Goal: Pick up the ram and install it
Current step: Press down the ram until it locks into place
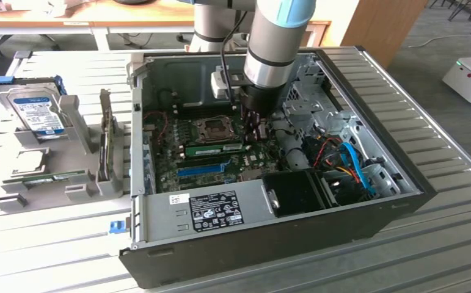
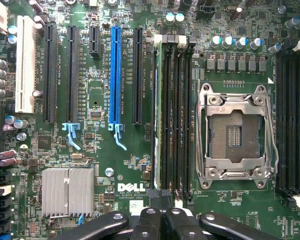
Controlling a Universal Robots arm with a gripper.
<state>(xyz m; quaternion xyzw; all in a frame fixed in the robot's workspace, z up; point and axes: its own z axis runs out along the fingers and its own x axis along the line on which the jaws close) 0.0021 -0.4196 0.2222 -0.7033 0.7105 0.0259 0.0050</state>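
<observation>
The ram [image 1: 215,148] already stands in a memory slot [image 2: 176,110] beside the CPU socket [image 1: 216,127] near the motherboard's [image 2: 100,150] middle, apparently seated, while the gripper [image 1: 256,125] hangs just above it, closed and holding nothing.

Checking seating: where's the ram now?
Exterior view: the ram sits at the memory slots inside the open case, between the CPU socket and the long blue slot.
</observation>
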